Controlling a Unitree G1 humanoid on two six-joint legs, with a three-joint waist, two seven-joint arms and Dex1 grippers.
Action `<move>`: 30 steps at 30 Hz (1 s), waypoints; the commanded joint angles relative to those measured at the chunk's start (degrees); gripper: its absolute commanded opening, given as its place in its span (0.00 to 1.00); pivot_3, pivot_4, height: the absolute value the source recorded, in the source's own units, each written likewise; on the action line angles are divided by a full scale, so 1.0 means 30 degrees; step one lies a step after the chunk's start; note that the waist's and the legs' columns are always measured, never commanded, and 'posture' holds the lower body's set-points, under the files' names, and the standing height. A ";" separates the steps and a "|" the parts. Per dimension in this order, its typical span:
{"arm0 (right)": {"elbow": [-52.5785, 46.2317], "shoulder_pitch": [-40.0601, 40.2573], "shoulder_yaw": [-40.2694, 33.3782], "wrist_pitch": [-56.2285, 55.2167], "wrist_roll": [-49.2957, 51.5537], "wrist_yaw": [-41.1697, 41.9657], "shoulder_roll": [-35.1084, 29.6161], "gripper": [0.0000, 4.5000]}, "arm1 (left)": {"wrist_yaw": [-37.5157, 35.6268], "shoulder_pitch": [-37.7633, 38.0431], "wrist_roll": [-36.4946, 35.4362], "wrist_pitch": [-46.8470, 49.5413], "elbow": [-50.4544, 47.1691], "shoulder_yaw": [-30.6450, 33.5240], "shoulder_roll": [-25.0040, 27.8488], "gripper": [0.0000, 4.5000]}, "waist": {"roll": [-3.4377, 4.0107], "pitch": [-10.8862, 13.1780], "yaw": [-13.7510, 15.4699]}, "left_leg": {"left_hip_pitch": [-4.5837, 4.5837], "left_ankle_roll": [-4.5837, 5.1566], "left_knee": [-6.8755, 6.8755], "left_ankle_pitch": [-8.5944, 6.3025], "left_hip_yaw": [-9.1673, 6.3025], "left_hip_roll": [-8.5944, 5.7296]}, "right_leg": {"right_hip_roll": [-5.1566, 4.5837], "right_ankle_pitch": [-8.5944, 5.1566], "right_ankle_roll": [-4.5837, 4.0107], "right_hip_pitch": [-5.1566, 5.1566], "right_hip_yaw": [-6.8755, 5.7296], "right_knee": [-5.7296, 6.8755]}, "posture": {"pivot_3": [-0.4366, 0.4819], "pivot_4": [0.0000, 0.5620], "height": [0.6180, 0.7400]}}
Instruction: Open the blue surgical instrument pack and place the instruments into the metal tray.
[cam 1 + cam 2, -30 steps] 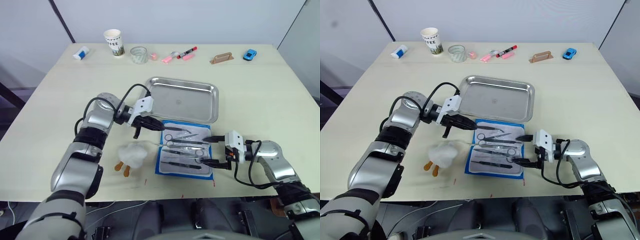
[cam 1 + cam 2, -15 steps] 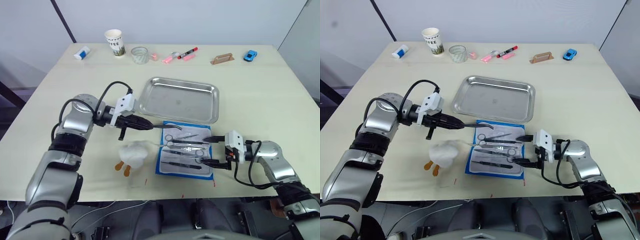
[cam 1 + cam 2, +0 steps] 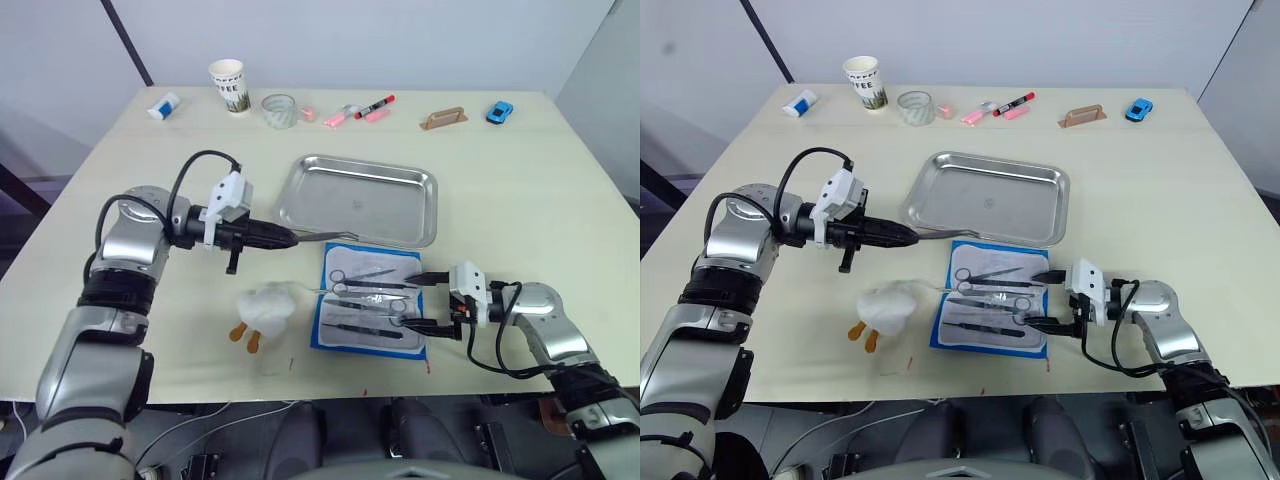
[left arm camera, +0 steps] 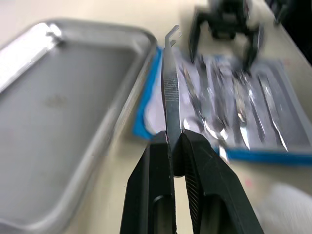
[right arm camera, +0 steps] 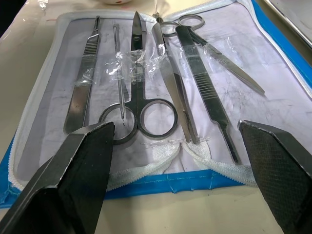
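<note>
Left gripper (image 3: 285,238) clenched on one slim silver tool (image 4: 170,83), held up in the air. Tool sticks straight out past the black fingertips (image 4: 162,141) and ends in a small hooked tip. Tip hangs just beside the near rim of the metal tray (image 3: 424,213), by about the middle of that rim. Tray shiny and shallow, sitting flat on the pale table (image 3: 540,170).

Blue surgical instrument pack (image 3: 325,335) lies open and flat, just beside the tray's near rim, on the robot's side of it. Pale lining faces up, blue edge all around. Rest of the instruments (image 5: 141,73) laid side by side on the lining: two scissors with round finger loops, a flat handle, a thin probe, tweezers. Clear strips across some of them.

Right gripper (image 3: 421,298) spread wide, grasping nothing. Sits at the pack's edge far from the left arm, a little nearer the robot than the tray. One black finger (image 5: 73,165) to each side of the tools, both off the metal.

White fluffy bundle (image 3: 266,308) with two small tan pieces lies beside the pack, well nearer the robot than the tray.

Far past the tray, along the table's back edge: paper cup (image 3: 227,84), clear glass (image 3: 278,109), red-capped marker (image 3: 373,105), small blue toy car (image 3: 500,109).
</note>
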 commanded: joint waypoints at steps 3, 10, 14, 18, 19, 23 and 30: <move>0.1383 0.0901 0.0897 0.0691 -0.1423 -0.0857 0.0115 0.98 | 0.4473 -0.0926 0.0031 0.1867 -0.0448 0.1934 -0.1320 0.01 | -0.0012 -0.0010 -0.0097 | 0.0013 0.0000 -0.0007 0.0000 -0.0002 0.0000 | 0.0003 0.0000 0.0000 0.0001 0.0017 0.0003 | 0.48 0.27 0.88; 0.1025 0.1403 0.0788 0.0604 -0.1341 -0.0987 0.0015 0.98 | 1.1769 0.0675 0.0709 0.4768 -0.3684 0.3336 -0.3424 0.01 | -0.0015 -0.0013 0.0014 | 0.0022 -0.0001 -0.0016 -0.0001 -0.0068 -0.0002 | -0.0029 0.0001 0.0002 0.0010 0.0018 0.0004 | 0.48 0.27 0.88; 0.0856 0.1536 0.0679 0.0659 -0.1289 -0.1011 -0.0051 0.98 | 1.6841 0.1973 0.1861 0.7133 -0.6354 0.3605 -0.4871 0.01 | -0.0020 -0.0016 0.0055 | 0.0022 -0.0002 -0.0017 -0.0001 -0.0100 -0.0005 | -0.0047 0.0002 0.0002 0.0020 0.0001 0.0006 | 0.48 0.27 0.88; 0.0837 0.1489 0.0643 0.0657 -0.1260 -0.0989 -0.0091 0.98 | 2.0253 0.2188 0.2676 0.9631 -0.7339 0.3693 -0.5811 0.01 | -0.0019 -0.0018 0.0062 | 0.0026 -0.0003 -0.0023 -0.0001 -0.0108 -0.0012 | -0.0053 0.0003 0.0003 0.0023 -0.0002 0.0005 | 0.48 0.27 0.88; 0.0837 0.1468 0.0637 0.0661 -0.1246 -0.0979 -0.0095 0.98 | 2.0408 0.2188 0.2612 0.9865 -0.7502 0.3679 -0.5961 0.01 | -0.0019 -0.0018 0.0072 | 0.0025 -0.0003 -0.0022 -0.0001 -0.0108 -0.0012 | -0.0053 0.0003 0.0003 0.0024 -0.0004 0.0005 | 0.48 0.27 0.88; 0.0910 0.1327 0.0653 0.0617 -0.1246 -0.1004 -0.0025 0.98 | 2.2060 0.1669 0.2982 1.1367 -0.6463 0.3760 -0.6697 0.01 | -0.0020 -0.0019 0.0108 | 0.0027 -0.0005 -0.0022 0.0000 -0.0106 -0.0018 | -0.0060 0.0003 0.0003 0.0030 -0.0008 0.0002 | 0.48 0.27 0.88; 0.0717 0.1366 0.0228 0.0238 -0.1027 -0.1613 0.0336 0.98 | 2.2515 0.0502 0.3550 1.2024 -0.3948 0.3338 -0.7170 0.01 | -0.0020 -0.0018 0.0051 | 0.0036 -0.0007 -0.0026 0.0001 -0.0104 -0.0023 | -0.0051 0.0003 0.0002 0.0036 -0.0008 -0.0002 | 0.48 0.27 0.88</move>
